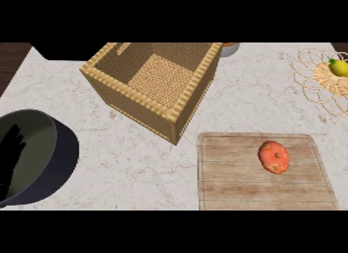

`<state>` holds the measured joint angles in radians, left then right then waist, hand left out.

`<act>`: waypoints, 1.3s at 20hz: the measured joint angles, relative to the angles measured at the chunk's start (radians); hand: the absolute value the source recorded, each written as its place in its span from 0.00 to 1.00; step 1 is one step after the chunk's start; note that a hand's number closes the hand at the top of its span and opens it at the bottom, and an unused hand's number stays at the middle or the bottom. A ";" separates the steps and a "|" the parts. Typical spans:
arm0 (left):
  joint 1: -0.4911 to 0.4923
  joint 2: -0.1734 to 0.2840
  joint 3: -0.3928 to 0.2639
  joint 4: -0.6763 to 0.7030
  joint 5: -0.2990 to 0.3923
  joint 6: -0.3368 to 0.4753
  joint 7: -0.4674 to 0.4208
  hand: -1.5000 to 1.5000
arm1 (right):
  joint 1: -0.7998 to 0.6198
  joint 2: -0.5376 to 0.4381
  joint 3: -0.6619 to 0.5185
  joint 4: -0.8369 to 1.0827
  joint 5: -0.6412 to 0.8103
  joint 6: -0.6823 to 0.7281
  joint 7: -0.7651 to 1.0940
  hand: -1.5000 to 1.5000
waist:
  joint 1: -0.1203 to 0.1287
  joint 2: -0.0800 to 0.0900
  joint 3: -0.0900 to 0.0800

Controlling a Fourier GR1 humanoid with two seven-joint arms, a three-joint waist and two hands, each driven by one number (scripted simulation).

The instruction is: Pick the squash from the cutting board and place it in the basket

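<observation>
Nearest me, no hand or fingers show, so their state I cannot tell. Squash (274, 157) lies on the cutting board (228, 190); beyond, the basket (178, 114). Its tall wall could catch a low carry.

The counter (118, 163) is pale marble — off-white with faint tan veins. The cutting board (235, 192) is washed-out brown wood, streaked with horizontal grain lines. On the board lies the squash (274, 157), orange-red with paler yellowish patches. Up and left of the board, the basket (178, 106) is golden-tan wicker with a tight woven pattern and a lighter braided rim. Far left of the board, the bowl (60, 158) is dark slate grey — nearly black inside. Up and right of the board, a yellow lemon (341, 68) sits on a tan trivet (312, 84) of looping petal shapes.
</observation>
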<state>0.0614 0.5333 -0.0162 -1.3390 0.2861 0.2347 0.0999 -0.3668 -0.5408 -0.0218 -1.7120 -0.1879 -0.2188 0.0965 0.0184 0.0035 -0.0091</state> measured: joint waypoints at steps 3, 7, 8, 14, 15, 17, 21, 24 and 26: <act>-0.036 0.003 -0.017 -0.042 -0.028 -0.029 -0.039 0.50 | 0.001 0.042 0.055 0.011 -0.034 0.055 -0.002 1.00 | -0.005 -0.002 0.005; -0.136 0.033 -0.041 -0.113 -0.072 -0.077 -0.103 0.50 | 0.001 0.157 0.097 0.034 -0.126 0.085 -0.031 1.00 | -0.026 -0.003 0.021; -0.160 0.031 -0.053 -0.129 -0.081 -0.088 -0.114 0.50 | 0.011 0.209 0.125 0.041 -0.168 0.100 -0.029 1.00 | -0.021 0.000 0.021; -0.245 0.008 -0.099 -0.148 -0.136 -0.127 -0.154 0.50 | 0.058 0.448 0.376 0.061 -0.029 -0.048 -0.061 0.00 | -0.018 -0.002 0.011; -0.253 0.007 -0.100 -0.151 -0.145 -0.127 -0.152 0.50 | 0.057 0.457 0.407 0.051 0.026 -0.092 -0.045 0.00 | -0.021 -0.004 0.010; -0.259 0.005 -0.101 -0.146 -0.154 -0.133 -0.156 0.50 | 0.026 0.429 0.433 0.050 0.136 -0.154 0.005 0.00 | -0.025 -0.007 0.008; -0.254 -0.001 -0.103 -0.155 -0.168 -0.138 -0.154 0.50 | -0.050 0.270 0.431 0.069 0.313 -0.165 0.180 0.00 | -0.035 -0.016 0.003; -0.253 -0.004 -0.101 -0.154 -0.174 -0.143 -0.151 0.50 | -0.114 0.129 0.444 0.084 0.394 -0.068 0.329 0.00 | -0.038 -0.019 0.001; -0.251 -0.007 -0.101 -0.149 -0.180 -0.146 -0.158 0.50 | -0.157 0.037 0.465 0.078 0.409 0.047 0.411 0.00 | -0.039 -0.020 -0.001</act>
<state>-0.1894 0.5264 -0.1170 -1.4884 0.1063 0.0890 -0.0580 -0.5239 -0.5037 0.4431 -1.6338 0.2215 -0.1722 0.5072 -0.0208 -0.0167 -0.0096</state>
